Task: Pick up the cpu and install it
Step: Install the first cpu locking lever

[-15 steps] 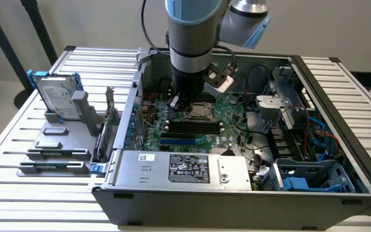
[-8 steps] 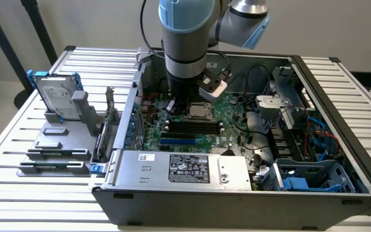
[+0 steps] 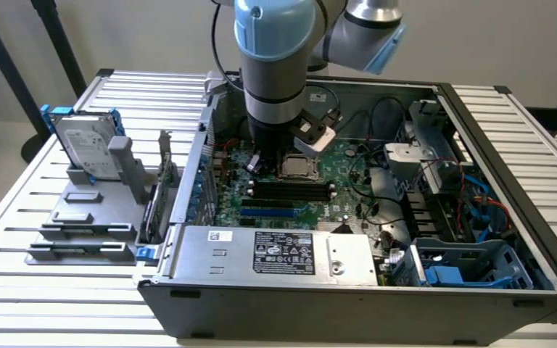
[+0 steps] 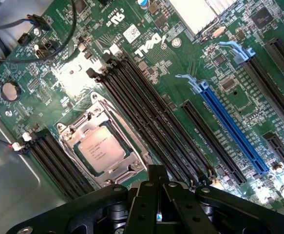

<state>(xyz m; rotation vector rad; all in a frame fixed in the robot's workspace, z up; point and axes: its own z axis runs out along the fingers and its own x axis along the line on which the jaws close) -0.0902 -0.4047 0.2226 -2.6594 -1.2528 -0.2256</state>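
One cpu (image 4: 102, 147) already lies in its socket on the motherboard (image 4: 190, 73), near the middle of the open case (image 3: 472, 181). Gripper (image 4: 159, 192) hovers just above, fingers pressed together, apparently empty; the retention frame seems unlatched.

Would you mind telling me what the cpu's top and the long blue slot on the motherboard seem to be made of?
The cpu top looks like matte silver-grey metal: pale, even sheen with printed text. The blue slot looks like moulded plastic, judging by its solid, uniform colour and lighter blue end clip.
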